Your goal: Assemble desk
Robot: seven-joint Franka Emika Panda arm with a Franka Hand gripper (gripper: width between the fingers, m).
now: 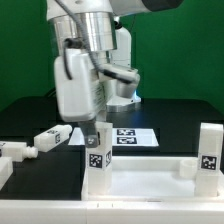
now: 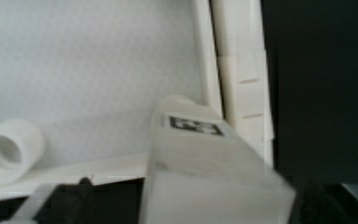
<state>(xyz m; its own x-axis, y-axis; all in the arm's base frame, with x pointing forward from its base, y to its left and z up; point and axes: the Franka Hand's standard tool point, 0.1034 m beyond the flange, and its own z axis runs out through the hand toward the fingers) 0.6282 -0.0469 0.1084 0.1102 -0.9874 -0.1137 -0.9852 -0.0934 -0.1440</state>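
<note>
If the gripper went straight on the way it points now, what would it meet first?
Most likely the upright desk leg directly beneath the gripper, standing at a corner of the tabletop. The leg's top sits within the jaws; whether they touch it is unclear.

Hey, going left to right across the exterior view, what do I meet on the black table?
White plastic block leg lying flat, second lying white tagged leg, upright white tagged leg, flat white marker board, second upright white leg.

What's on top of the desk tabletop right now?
Two legs stand upright on the tabletop: one leg beneath the gripper, another leg at the exterior view's right. Their undersides are covered.
</note>
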